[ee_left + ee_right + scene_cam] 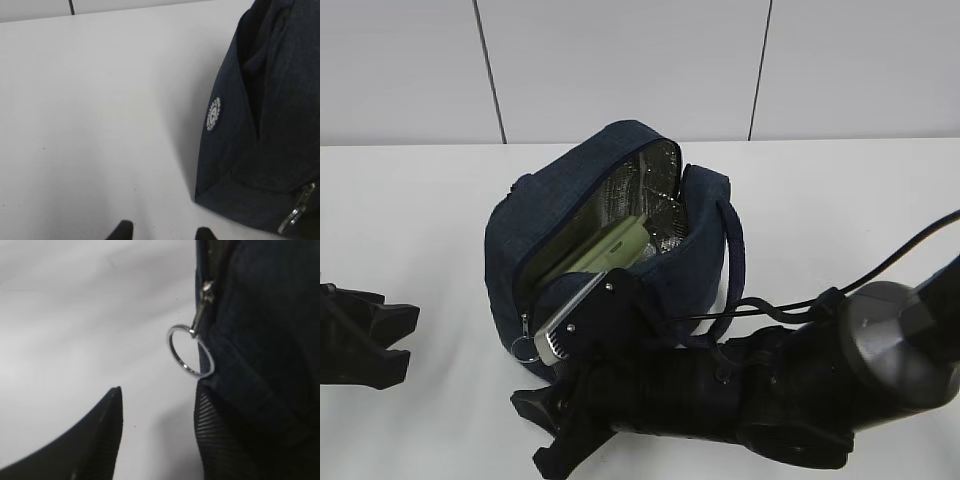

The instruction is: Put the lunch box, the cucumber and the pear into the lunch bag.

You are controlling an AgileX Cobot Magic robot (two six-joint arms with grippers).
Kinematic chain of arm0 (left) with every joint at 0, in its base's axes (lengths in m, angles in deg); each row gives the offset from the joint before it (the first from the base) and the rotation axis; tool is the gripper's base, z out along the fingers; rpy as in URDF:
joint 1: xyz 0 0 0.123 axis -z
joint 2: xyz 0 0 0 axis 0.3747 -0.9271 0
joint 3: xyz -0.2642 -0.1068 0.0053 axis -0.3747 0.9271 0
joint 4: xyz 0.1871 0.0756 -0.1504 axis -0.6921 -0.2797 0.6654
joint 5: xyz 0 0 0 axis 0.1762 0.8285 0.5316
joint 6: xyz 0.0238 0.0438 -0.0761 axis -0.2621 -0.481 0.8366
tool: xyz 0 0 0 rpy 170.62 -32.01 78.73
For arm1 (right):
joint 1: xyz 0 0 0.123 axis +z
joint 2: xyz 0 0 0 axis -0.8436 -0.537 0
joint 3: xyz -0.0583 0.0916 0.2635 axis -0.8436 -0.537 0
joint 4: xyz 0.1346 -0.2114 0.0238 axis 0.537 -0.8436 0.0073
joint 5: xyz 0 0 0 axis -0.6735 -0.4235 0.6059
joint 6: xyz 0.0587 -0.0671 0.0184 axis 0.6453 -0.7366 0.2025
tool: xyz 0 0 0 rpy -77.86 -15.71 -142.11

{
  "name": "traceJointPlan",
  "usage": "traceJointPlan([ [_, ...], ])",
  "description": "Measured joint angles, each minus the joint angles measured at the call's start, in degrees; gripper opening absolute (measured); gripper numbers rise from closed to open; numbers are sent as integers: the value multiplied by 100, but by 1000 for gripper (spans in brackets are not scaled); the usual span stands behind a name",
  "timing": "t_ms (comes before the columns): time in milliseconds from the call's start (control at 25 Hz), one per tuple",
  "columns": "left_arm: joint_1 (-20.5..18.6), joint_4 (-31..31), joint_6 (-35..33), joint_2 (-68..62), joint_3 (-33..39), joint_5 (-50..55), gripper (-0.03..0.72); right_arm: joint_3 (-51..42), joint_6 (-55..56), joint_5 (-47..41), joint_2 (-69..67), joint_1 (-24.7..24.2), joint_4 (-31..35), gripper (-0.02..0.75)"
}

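The dark navy lunch bag [550, 215] stands mid-table with its top unzipped and the silver foil lining [655, 190] showing. Inside lies the lunch box, its pale green lid [610, 250] visible. The cucumber and the pear are hidden or out of view. My right gripper [532, 432] is open at the bag's near corner, just below the silver ring pull [190, 352]. Nothing is between its fingers [100, 435], and the right-hand one rests against the fabric. My left gripper [375, 335] is open and empty over bare table, left of the bag [270, 125].
The white table [410, 230] stretches left of the bag and behind it to a panelled wall. My right arm [770, 390] and its cable fill the near right. The bag's loop handle [732, 250] hangs on the right side.
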Motion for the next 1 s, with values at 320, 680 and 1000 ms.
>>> traceJointPlan([
  [320, 0, 31, 0, 0, 0, -24, 239, 359, -126, -334, 0, 13, 264, 372],
  [680, 0, 159, 0, 0, 0, -25, 239, 506, -314, -729, 0, 13, 523, 372],
  [1000, 0, 163, 0, 0, 0, -25, 239, 516, -319, -955, 0, 17, 633, 372],
])
